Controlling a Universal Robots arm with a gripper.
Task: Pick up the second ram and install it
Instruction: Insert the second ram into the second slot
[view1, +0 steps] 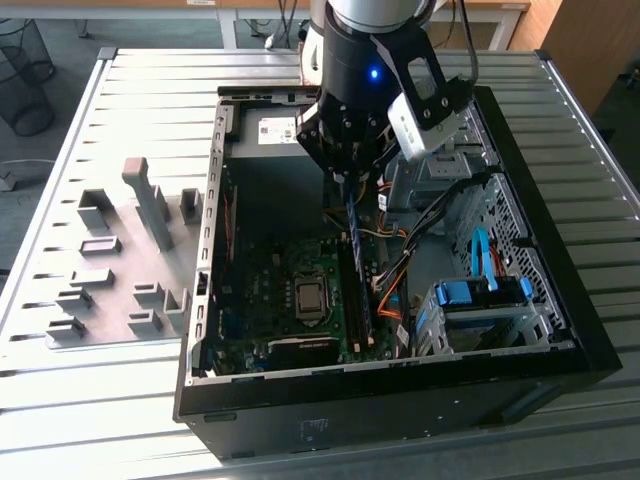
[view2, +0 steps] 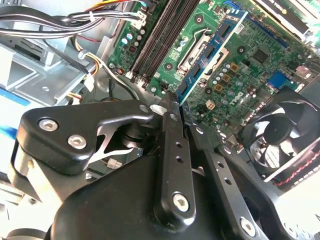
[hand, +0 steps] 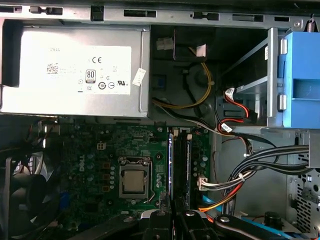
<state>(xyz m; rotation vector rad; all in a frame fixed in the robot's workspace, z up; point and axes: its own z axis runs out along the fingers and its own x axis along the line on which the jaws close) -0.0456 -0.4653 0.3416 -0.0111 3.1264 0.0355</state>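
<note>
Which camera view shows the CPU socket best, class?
The first wrist view: the CPU socket faces the camera squarely, unobstructed. The exterior view shows it smaller, at an angle. The second wrist view shows it obliquely.

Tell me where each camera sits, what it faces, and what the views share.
Exterior view: off the arm, above the table, facing the open computer case; arm and end effector show holding the second ram.
First wrist view: on the wrist, looking down at the motherboard and ram slots.
Second wrist view: behind the fingers.
All share the motherboard.
</note>
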